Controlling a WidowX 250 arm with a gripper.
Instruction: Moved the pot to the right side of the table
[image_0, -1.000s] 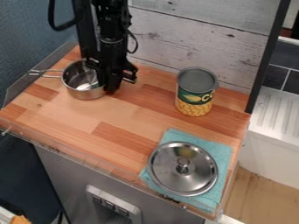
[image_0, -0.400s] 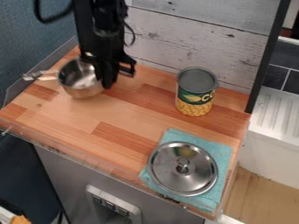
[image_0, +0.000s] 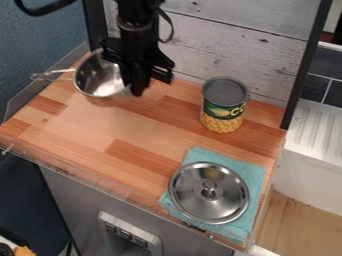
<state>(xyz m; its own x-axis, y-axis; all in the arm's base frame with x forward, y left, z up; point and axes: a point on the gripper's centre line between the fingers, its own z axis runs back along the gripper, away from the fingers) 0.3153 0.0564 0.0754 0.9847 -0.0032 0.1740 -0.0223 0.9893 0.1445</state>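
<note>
Black gripper pinching the steel pot by its rim, can upright, lid on teal cloth

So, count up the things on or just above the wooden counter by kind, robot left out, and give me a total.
Round silver metal pot: 1
Round silver metal lid: 1
Cylindrical can with green and yellow label: 1
Teal fabric cloth: 1
Total: 4
</note>
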